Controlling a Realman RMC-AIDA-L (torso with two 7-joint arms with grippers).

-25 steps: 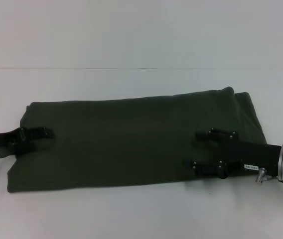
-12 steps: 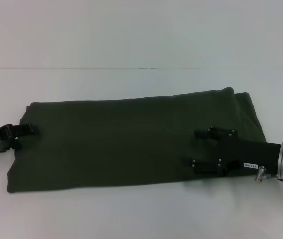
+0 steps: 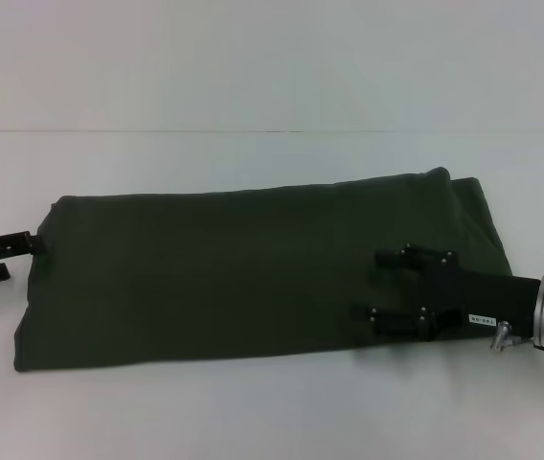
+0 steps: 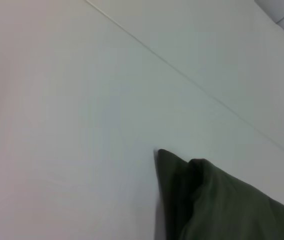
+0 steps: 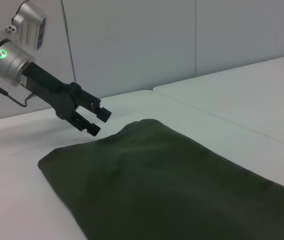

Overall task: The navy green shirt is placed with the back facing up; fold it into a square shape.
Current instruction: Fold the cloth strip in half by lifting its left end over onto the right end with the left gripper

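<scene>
The navy green shirt lies on the white table as a long folded band, plain side up, running left to right. My right gripper rests over its right part, open, with the two black fingers spread flat above the cloth. Just off the shirt's left edge, my left gripper is open and holds nothing. The right wrist view shows the left gripper beside the shirt's far corner, clear of the cloth. In the left wrist view only a folded corner of the shirt shows.
The white table extends around the shirt on all sides. A seam between table panels runs across behind the shirt. A pale wall stands behind the table in the right wrist view.
My left gripper has drawn back leftward, off the shirt's left end and onto bare table. The right gripper has hardly moved. The shirt lies as before.
</scene>
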